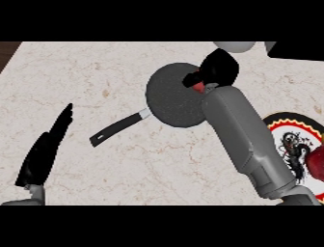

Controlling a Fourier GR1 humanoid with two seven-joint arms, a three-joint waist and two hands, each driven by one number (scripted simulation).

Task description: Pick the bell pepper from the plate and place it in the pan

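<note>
I see right hand [218, 67] over pan's [168, 96] right rim, fingers curled round red bell pepper [199, 87]. Pan handle [118, 129] points lower left. Plate [284, 118] beside right forearm. Left hand [44, 149] open, resting lower left.

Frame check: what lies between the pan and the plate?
In the head view, the right forearm crosses the counter between pan and plate; its robot hand holds the bell pepper over the pan's rim.
</note>
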